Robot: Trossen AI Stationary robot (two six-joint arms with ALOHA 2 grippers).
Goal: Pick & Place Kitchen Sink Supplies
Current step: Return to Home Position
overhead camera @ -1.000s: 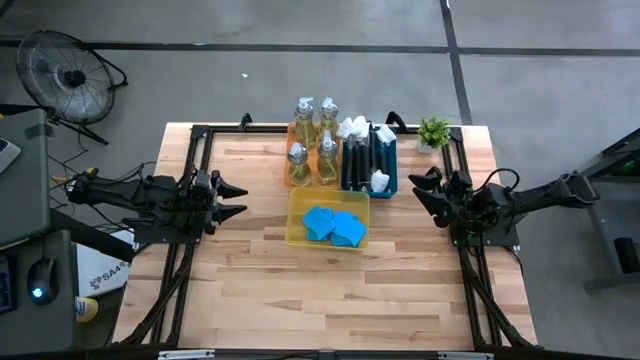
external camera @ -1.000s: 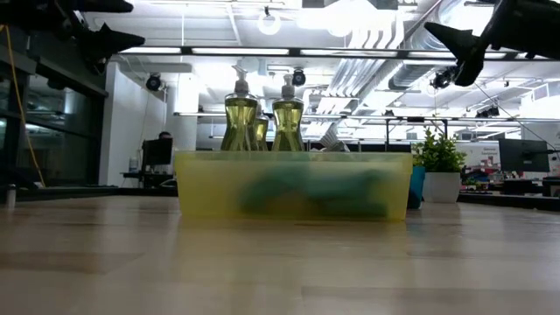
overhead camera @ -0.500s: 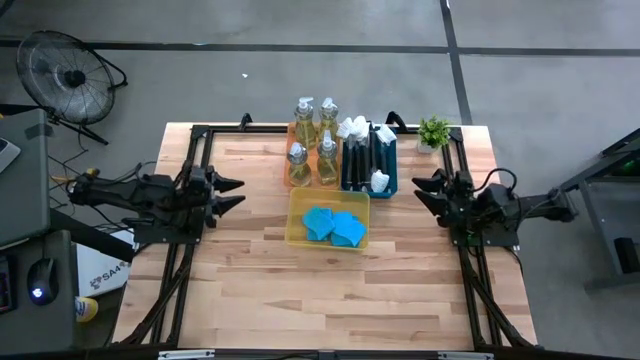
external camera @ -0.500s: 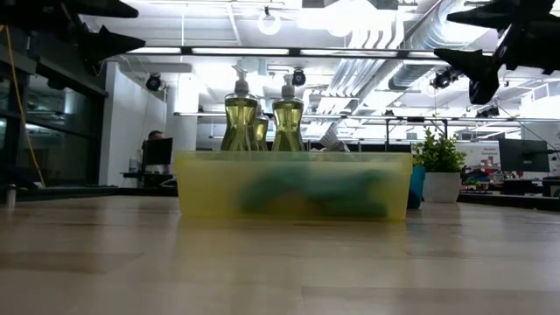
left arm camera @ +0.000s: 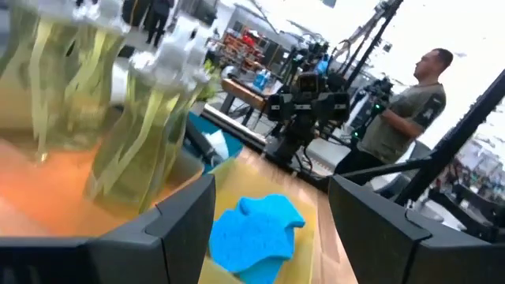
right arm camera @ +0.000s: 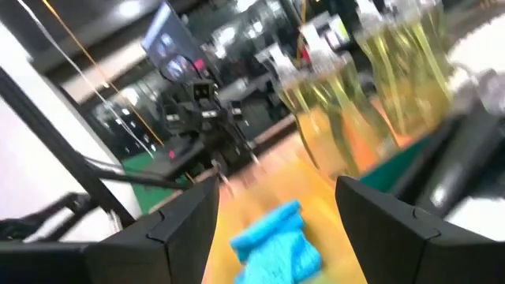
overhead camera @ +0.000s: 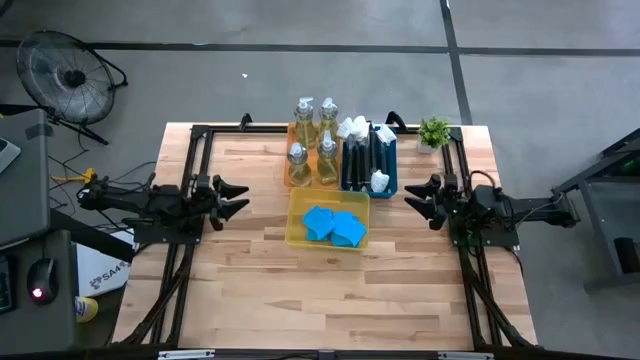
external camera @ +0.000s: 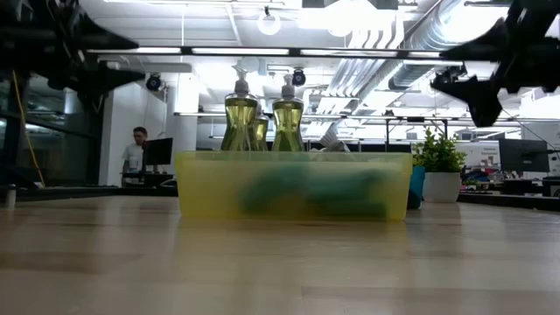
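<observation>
Wooden table (overhead camera: 330, 290) holds everything sorted: soap bottles (overhead camera: 305, 118) in the orange tray (overhead camera: 288, 172), brushes (overhead camera: 352, 127) in the teal tray (overhead camera: 393, 170), sponges (overhead camera: 335, 226) in the yellow tray (overhead camera: 295, 215) just in front. Since a second ago the right gripper (overhead camera: 416, 200) has dropped lower; the left gripper (overhead camera: 246, 197) has dropped a little too. Both hover empty, fingers spread wide. In the low view the sponges are a blur through the tray wall. Bare boards separate each gripper from the trays.

Pale wooden table (overhead camera: 330, 290), translucent plastic trays (overhead camera: 296, 236)
</observation>
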